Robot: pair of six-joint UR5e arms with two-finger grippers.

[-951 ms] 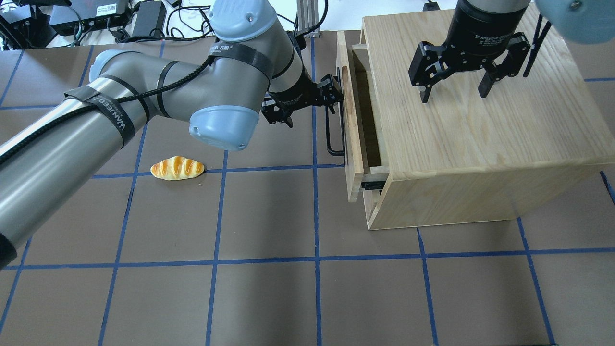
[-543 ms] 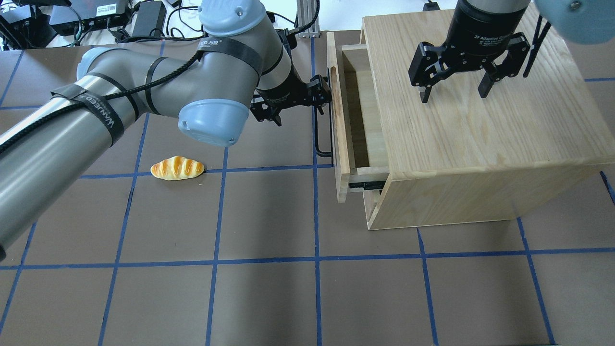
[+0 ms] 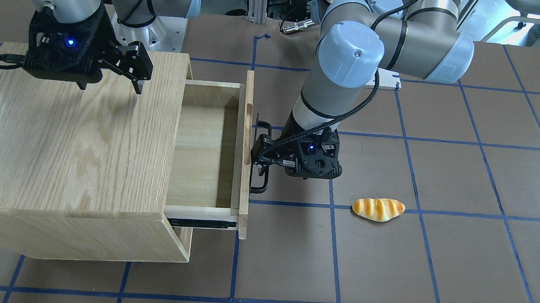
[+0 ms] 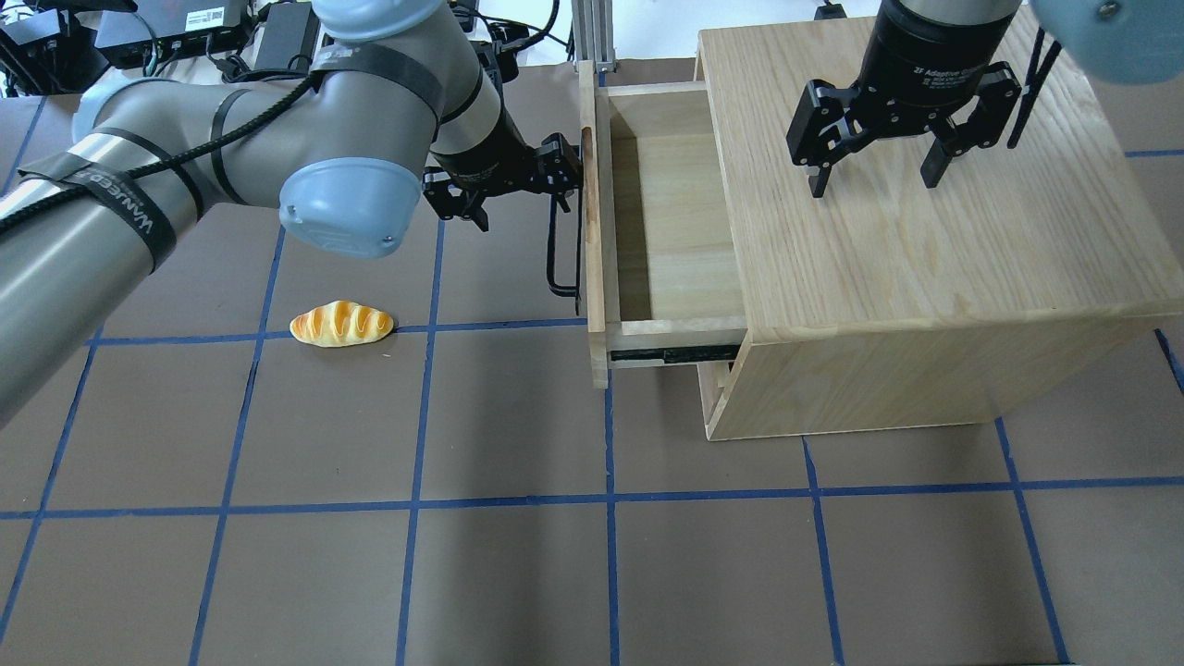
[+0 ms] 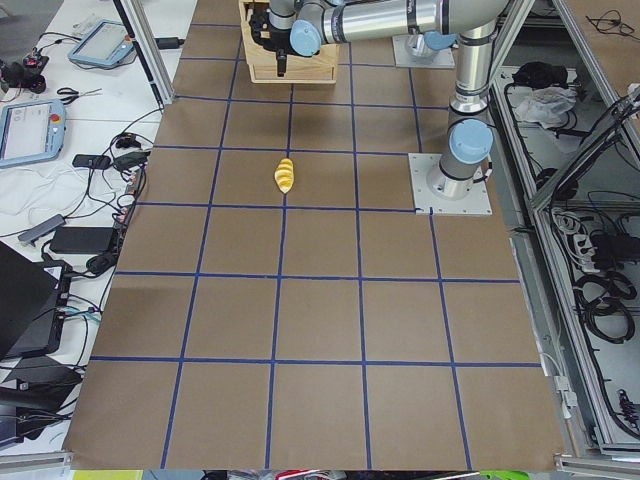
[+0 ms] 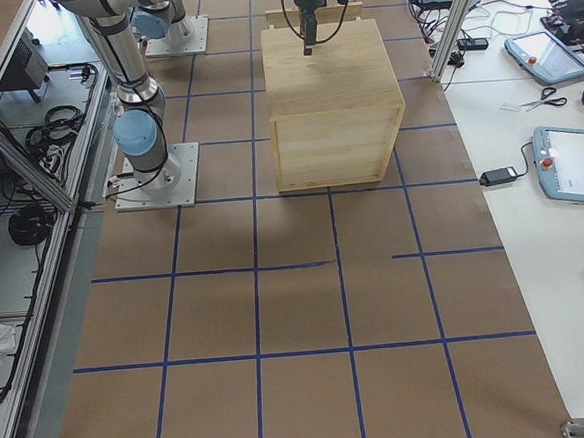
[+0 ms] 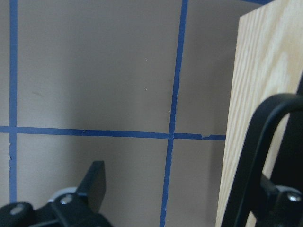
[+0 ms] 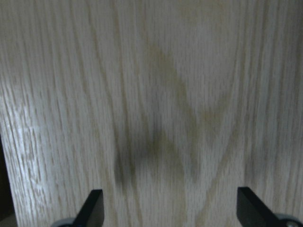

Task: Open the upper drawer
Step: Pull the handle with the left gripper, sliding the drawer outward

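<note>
The upper drawer stands pulled far out of the cabinet, its pale-wood inside bare; it also shows in the front view. Its black bar handle is on the front panel. My left gripper points down in front of that panel with its fingers spread. In the left wrist view one finger sits behind the handle bar and the other is well clear of it. My right gripper hangs open and empty over the cabinet top.
The large oak-grain cabinet stands at the table's right side in the overhead view. A toy bread roll lies on the brown mat to the left of the drawer. Blue tape lines grid the mat.
The left gripper has moved left with the handle, and the drawer has slid much farther out of the cabinet. The right arm and the bread roll have not moved.
</note>
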